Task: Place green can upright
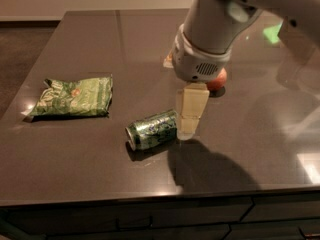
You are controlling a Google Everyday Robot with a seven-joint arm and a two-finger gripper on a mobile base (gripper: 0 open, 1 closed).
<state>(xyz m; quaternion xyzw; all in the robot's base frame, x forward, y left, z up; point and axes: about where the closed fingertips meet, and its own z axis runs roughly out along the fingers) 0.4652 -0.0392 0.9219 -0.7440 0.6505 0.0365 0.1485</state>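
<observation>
The green can [152,129] lies on its side on the dark table [75,159], near the front middle, its silver top facing front left. My gripper [188,130] hangs down from the large white wrist [205,39] and is still well above the table, by the can's right end in the picture. I cannot tell whether it touches the can. The can is not held.
A flat crinkled green snack bag [75,96] lies to the left of the can. A red apple [219,79] sits behind the gripper, partly hidden by the wrist. The table's front edge [150,196] runs close below the can.
</observation>
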